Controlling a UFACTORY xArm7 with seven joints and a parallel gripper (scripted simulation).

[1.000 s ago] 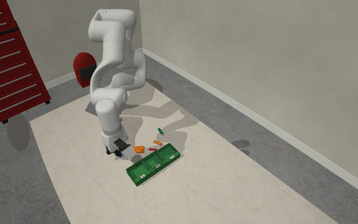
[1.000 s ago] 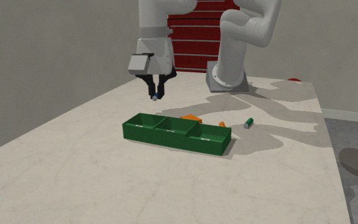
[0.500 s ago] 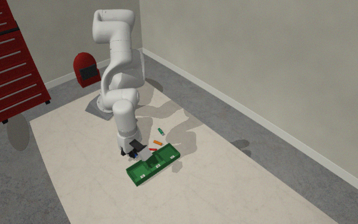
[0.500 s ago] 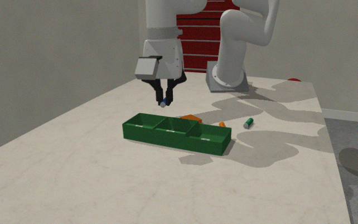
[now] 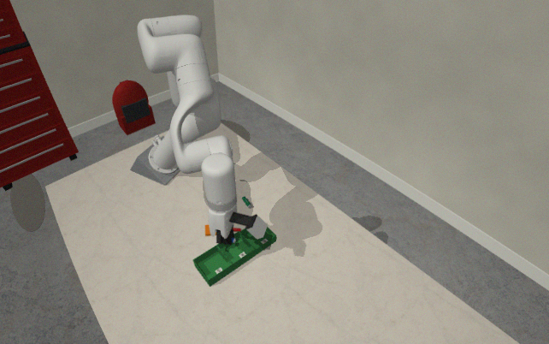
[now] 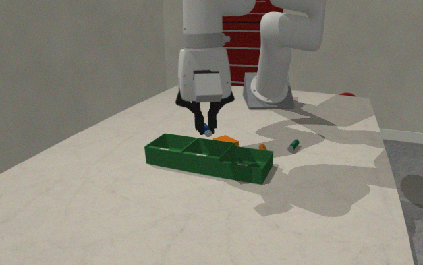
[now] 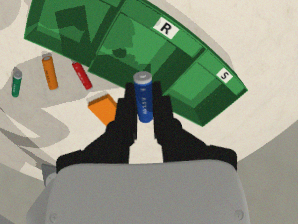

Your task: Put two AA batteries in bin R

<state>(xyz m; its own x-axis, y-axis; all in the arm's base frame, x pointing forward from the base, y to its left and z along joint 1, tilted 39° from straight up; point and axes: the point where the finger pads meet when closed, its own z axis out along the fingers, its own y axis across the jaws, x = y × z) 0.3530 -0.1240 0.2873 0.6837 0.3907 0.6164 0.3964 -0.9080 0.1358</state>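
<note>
My gripper [image 6: 205, 126] is shut on a blue AA battery [image 7: 144, 96] and holds it in the air just above the far rim of the green three-part bin [image 6: 209, 157]. A green battery [image 6: 293, 145], an orange battery [image 7: 49, 70] and a red battery [image 7: 81, 75] lie on the table beyond the bin. All three compartments look empty.
An orange block [image 6: 226, 140] lies on the table beyond the bin's far side, close under my gripper. The arm's base [image 6: 268, 95] stands at the table's far end. A red tool cabinet [image 5: 26, 98] stands off the table.
</note>
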